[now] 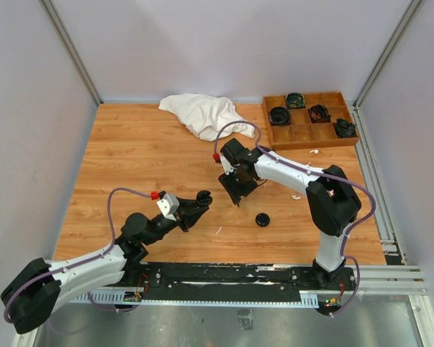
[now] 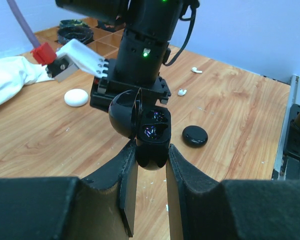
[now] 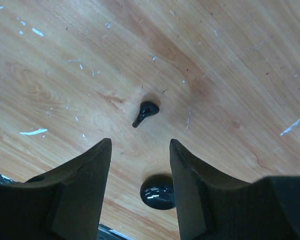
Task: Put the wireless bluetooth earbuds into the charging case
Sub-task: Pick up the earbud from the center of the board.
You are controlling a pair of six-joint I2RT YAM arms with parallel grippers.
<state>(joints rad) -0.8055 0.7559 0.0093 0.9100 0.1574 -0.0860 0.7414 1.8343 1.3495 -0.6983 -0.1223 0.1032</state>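
The left gripper (image 2: 151, 150) is clamped on the open black charging case (image 2: 152, 131) and holds it above the table (image 2: 235, 115), near the middle. The right gripper (image 3: 140, 145) hangs with its jaws apart over a black earbud (image 3: 145, 112) lying on the wood. Two white earbuds (image 2: 182, 92) lie farther away.

The left gripper (image 2: 150, 152) clamps an open black charging case (image 2: 153, 134) between its two fingers (image 2: 129, 167), lid swung up to the left and two glossy wells showing. Directly behind it the black right arm (image 2: 145, 45) reaches down over the wooden surface (image 2: 230, 110), a green light lit on its body. On the surface lie a closed black puck (image 2: 195, 135), a white round case (image 2: 76, 97), two white earbuds (image 2: 182, 92) and a crumpled white cloth (image 2: 7, 75).
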